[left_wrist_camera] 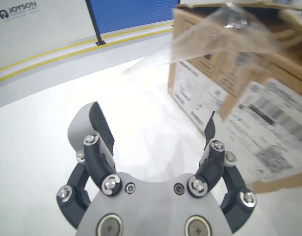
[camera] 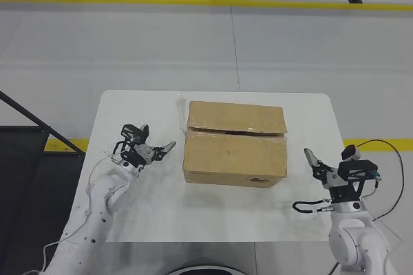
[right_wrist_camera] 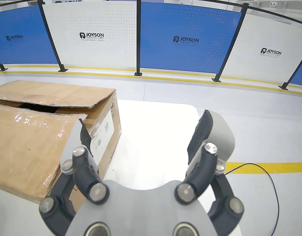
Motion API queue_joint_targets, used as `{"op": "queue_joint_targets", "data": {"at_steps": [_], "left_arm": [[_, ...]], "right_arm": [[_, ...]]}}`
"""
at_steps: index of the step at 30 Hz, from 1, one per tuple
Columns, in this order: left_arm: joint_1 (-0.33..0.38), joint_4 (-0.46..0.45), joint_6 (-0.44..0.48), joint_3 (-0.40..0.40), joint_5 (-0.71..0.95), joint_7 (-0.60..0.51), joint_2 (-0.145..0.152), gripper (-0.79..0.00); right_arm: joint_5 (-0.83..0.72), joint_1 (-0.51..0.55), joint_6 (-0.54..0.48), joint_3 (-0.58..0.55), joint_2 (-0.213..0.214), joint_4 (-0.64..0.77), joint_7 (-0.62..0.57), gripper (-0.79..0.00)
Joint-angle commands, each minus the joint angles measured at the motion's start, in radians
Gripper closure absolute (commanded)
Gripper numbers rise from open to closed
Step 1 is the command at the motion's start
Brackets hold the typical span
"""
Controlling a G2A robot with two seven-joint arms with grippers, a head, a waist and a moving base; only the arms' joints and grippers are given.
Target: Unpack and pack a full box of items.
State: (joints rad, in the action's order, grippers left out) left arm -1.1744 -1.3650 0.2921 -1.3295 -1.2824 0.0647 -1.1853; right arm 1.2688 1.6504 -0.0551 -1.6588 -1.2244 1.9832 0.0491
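Note:
A brown cardboard box (camera: 235, 144) stands in the middle of the white table (camera: 213, 213), its two top flaps nearly shut with a dark slit between them. My left gripper (camera: 158, 152) hovers open just off the box's left end, nothing between its fingers. In the left wrist view the box (left_wrist_camera: 229, 79) shows labels on its side and a strip of clear tape (left_wrist_camera: 209, 37) hanging loose from its top edge. My right gripper (camera: 315, 165) is open and empty, a short way off the box's right end. The right wrist view shows the box (right_wrist_camera: 42, 128) beside my open right gripper (right_wrist_camera: 143, 133).
The table has bare room in front of the box and on both sides of it. A black cable (camera: 389, 148) trails off the right arm past the table's right edge. A black frame (camera: 27, 117) stands off the left side. Fence panels (right_wrist_camera: 151, 42) ring the floor behind.

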Motion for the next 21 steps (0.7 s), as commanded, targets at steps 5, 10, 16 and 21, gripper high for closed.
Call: {"op": "queue_joint_targets", "data": {"at_steps": [5, 10, 16, 21], "left_arm": [[0.143, 0.148, -0.094, 0.094, -0.083, 0.033, -0.025, -0.785], [0.231, 0.242, -0.184, 0.190, -0.159, 0.076, -0.054, -0.785], [0.305, 0.334, -0.258, 0.262, -0.154, 0.143, -0.091, -0.785], [0.337, 0.383, -0.296, 0.274, -0.133, 0.198, -0.108, -0.785]], "right_arm": [[-0.007, 0.012, -0.002, -0.025, 0.000, 0.002, 0.000, -0.785], [-0.017, 0.019, -0.004, -0.044, 0.000, -0.003, 0.000, -0.785], [-0.023, 0.020, -0.007, -0.055, -0.001, -0.006, 0.000, -0.785], [-0.025, 0.019, -0.012, -0.063, -0.002, -0.010, -0.003, -0.785]]}}
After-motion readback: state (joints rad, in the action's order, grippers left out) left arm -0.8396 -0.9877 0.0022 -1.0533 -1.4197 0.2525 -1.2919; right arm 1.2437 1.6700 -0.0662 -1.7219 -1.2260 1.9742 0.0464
